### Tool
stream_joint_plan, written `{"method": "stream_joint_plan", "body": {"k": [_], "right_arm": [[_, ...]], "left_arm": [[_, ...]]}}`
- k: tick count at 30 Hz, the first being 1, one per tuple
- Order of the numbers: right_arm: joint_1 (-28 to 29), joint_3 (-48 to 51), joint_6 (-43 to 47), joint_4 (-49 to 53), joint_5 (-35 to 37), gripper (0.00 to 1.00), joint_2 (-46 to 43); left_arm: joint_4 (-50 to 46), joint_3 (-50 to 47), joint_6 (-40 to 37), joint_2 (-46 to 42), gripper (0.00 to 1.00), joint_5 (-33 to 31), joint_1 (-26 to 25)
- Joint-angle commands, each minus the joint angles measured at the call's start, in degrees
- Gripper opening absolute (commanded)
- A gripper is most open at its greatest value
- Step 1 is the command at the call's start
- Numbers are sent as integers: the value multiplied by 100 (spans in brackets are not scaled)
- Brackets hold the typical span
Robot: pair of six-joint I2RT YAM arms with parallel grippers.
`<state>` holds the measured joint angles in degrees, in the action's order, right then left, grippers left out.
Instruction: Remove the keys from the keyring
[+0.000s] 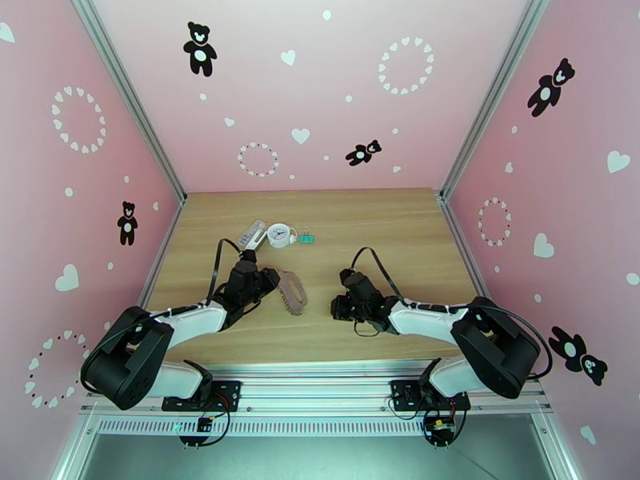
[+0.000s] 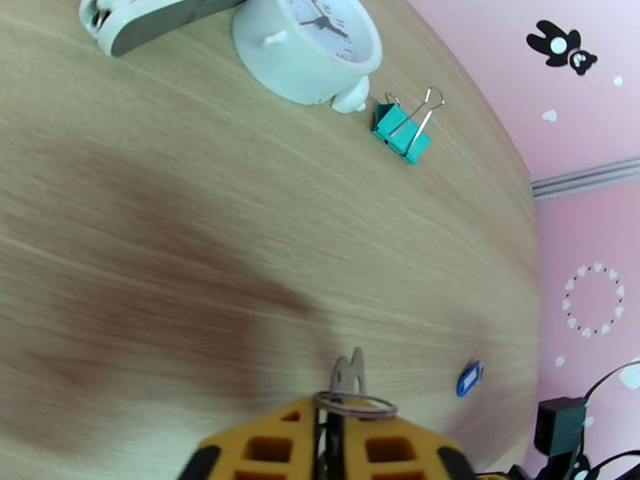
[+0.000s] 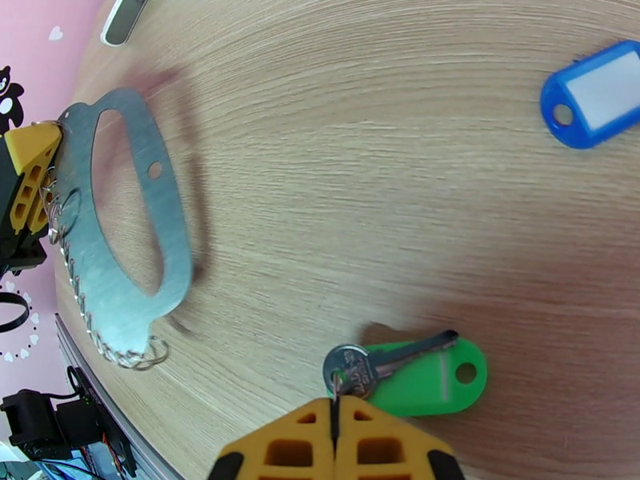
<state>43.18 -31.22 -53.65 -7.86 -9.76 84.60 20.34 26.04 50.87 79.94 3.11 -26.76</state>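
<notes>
- the left gripper is being seen nearly closed, with its yellow fingers pinching one end of the keyring; a grey tip of the loop and a thin metal ring are being shown sticking out at the fingertips.
- the keyring, a flat grey oval loop, is being held tilted above the table, and a soft shadow is being cast on the wood beside it.
- a silvery chain with small rings at its end is being seen running along the loop's outer edge.
- the right gripper is being seen with its fingers pressed together, and the small ring at the head of the green key is being pinched at their tips.
- the green key is being shown just beyond those fingertips, its silver blade lying across its green tag, well apart from the keyring and not joined to it.
- the blue tag is being seen lying flat on the wood by itself, apart from both the green key and the keyring.
- in the top view, the keyring is being shown between the two grippers, just beside the left one.
- toward the far side of the table, a round white clock is being seen, with a teal binder clip just beside it and a white and grey object on its other side.
</notes>
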Motion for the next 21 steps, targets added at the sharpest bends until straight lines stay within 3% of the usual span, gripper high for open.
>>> {"method": "stream_joint_plan", "body": {"k": [1, 4, 10, 13, 17, 20, 21], "right_arm": [[42, -247, 147, 122, 62, 12, 101], [42, -307, 220, 243, 87, 16, 23], [41, -558, 705, 1080, 480, 50, -535], [-10, -859, 1181, 1931, 903, 60, -1108], [-413, -1323, 1953, 2999, 1536, 80, -1946], [-1326, -1621, 2601, 3565, 1970, 99, -2387], [-1613, -1670, 2815, 3619, 2111, 99, -2468]], "left_arm": [[-117, -55, -33, -160, 27, -186, 25], [-404, 15, -101, -258, 41, -324, 23], [-1147, 112, -234, -809, 63, -745, 22], [-1966, 340, -510, -1377, 75, -1114, 22], [-3166, 856, -1223, -2261, 98, -2088, 30], [-3870, 1407, -2164, -2611, 99, -3279, 71], [-3985, 1547, -2433, -2619, 98, -3621, 144]]}}
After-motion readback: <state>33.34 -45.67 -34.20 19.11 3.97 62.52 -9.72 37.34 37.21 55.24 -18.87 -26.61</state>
